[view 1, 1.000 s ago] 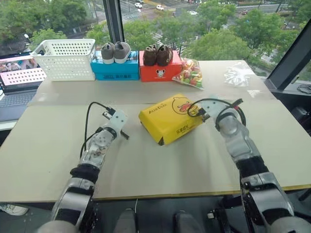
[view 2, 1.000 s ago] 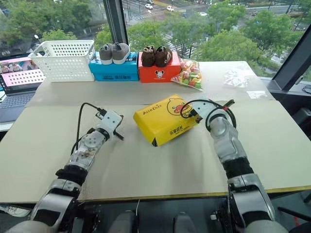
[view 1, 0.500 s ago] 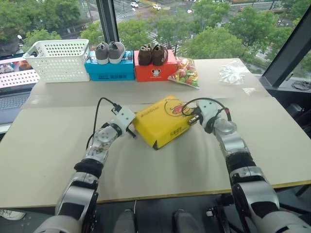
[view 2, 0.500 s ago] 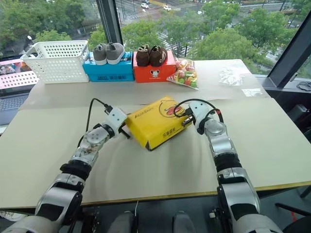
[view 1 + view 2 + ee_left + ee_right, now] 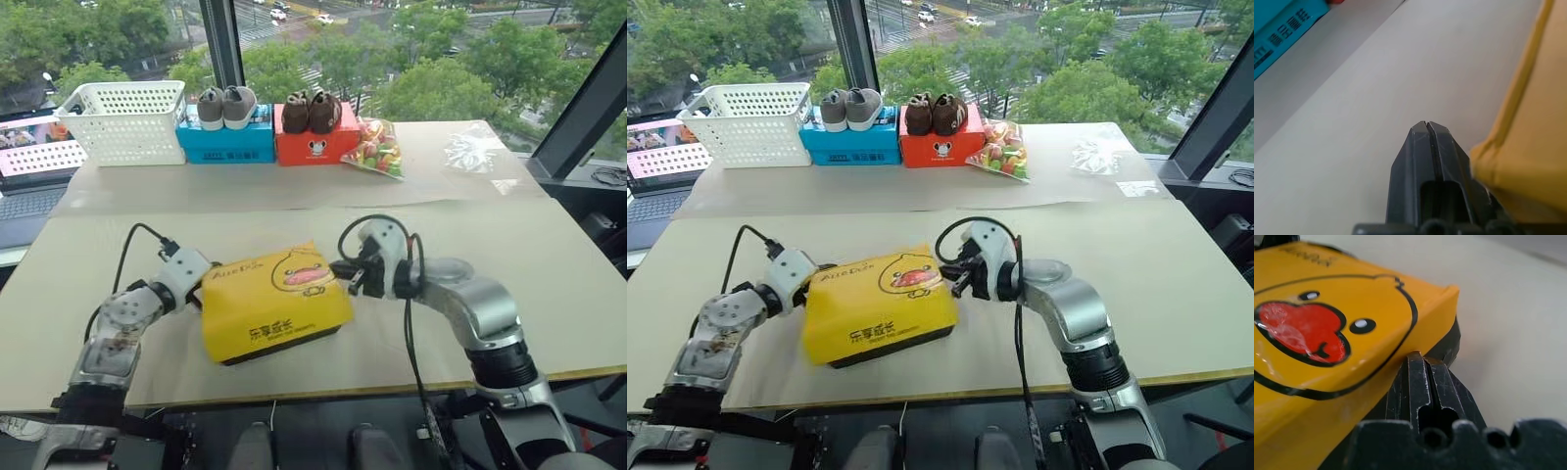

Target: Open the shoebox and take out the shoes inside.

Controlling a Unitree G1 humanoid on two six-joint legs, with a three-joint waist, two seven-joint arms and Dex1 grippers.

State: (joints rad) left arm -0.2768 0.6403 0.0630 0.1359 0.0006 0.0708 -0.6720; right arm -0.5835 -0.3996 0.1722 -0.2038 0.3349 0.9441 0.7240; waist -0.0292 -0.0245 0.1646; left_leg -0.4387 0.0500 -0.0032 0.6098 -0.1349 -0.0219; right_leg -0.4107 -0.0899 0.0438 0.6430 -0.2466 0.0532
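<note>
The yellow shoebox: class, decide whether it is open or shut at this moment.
Shut. The duck-face lid sits flat on the shoebox, no white inside or shoes showing.

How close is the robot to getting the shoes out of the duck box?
Not close yet. The yellow shoebox sits near the table's front edge, lid closed. The shut left gripper and right gripper press against opposite ends. Opening the lid and lifting out the shoes, hidden inside, remain.
</note>
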